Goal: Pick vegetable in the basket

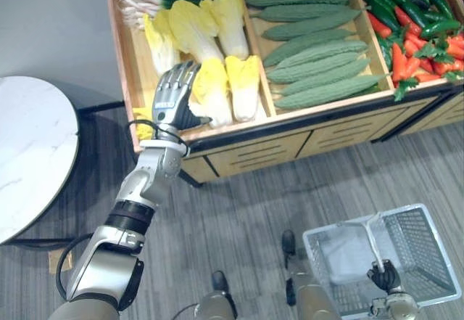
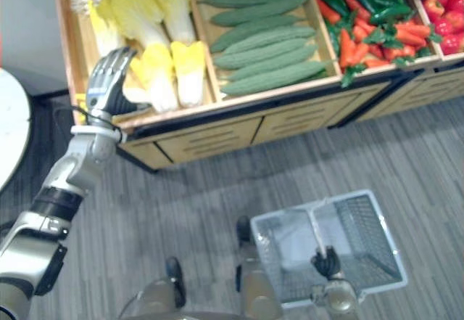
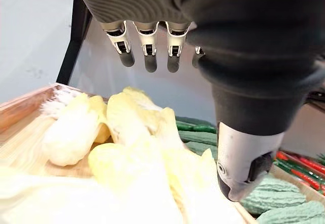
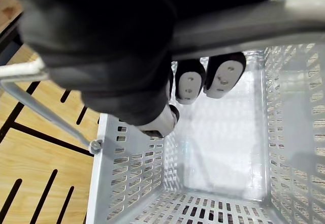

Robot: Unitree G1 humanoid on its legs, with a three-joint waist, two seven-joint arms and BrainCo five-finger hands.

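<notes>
Yellow-white cabbage just right of my left hand, long axis running away from me, stump toward front of wooden bin. Left hand fingers straight, holding nothing. Right hand clenched on handle of basket, well apart.

No writing, label, number or sign can be read anywhere. The front panels of the light wooden produce bench on the far side are plain. The white plastic mesh basket near right carries no legible print. The top of the round white marble table at the left is unmarked.
</notes>
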